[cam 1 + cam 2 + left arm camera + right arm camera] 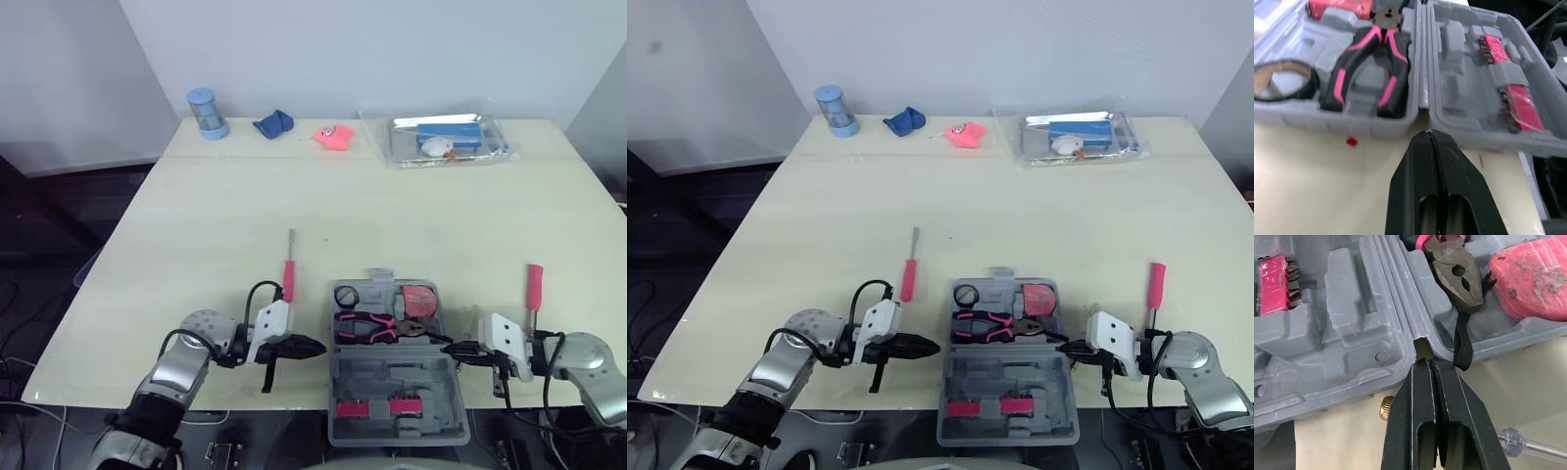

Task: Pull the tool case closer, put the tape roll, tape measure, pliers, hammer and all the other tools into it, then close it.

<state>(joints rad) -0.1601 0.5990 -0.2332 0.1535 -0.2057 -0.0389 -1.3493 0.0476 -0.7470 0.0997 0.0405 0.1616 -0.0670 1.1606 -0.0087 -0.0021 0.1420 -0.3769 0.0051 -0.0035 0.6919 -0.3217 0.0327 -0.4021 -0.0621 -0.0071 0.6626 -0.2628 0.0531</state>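
Open tool case (392, 377) holds one pliers (370, 328), two screwdrivers (288, 279) (534, 289) outside.

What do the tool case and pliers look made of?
Tool case: grey moulded plastic, matte, judging by its formed recesses and scuffs. Pliers: dull dark metal head, seemingly steel. The black-and-pink grips look like rubber or soft plastic; I can't tell which.

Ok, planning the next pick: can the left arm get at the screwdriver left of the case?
Probably yes. The screwdriver lies on bare table close by the left gripper, nothing between; its fingers are shut and must open first.
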